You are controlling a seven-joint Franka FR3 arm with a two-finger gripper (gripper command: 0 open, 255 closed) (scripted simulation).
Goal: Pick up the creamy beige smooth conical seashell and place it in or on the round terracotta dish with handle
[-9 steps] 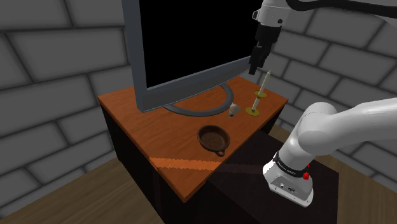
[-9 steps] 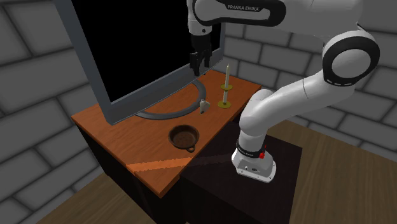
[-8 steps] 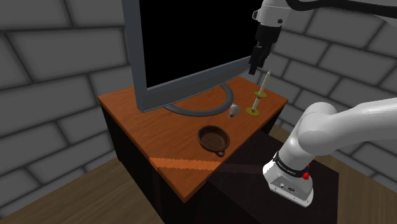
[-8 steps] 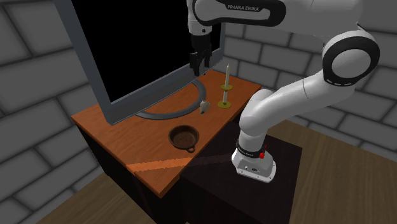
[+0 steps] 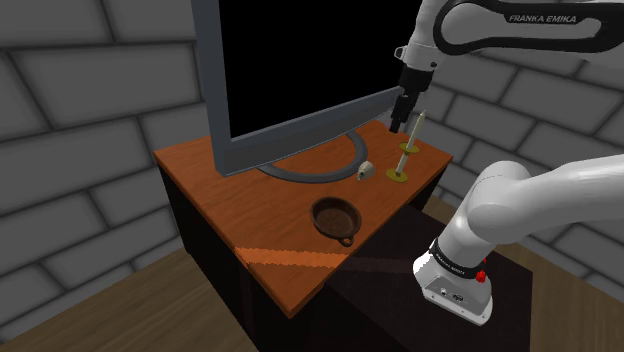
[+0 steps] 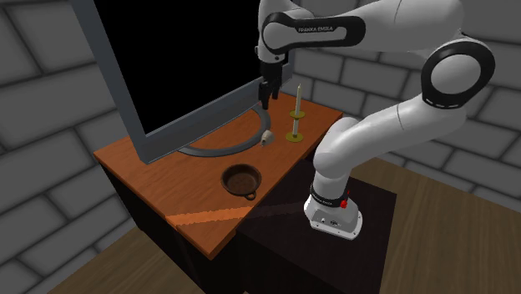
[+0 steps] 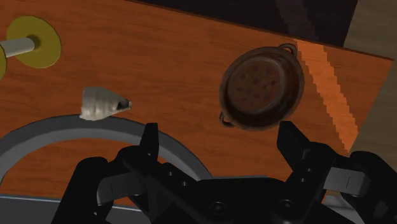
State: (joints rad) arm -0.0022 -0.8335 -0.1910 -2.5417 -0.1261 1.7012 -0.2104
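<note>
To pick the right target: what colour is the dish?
The dish is dark reddish brown, clearest in the wrist view.

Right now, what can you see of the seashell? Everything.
The seashell is a small, pale cream cone with faint bands and a dark tip. It lies on its side on the wooden table, just outside the monitor's grey ring base, near the candlestick's yellow foot. The open gripper hangs above, not touching it.
</note>
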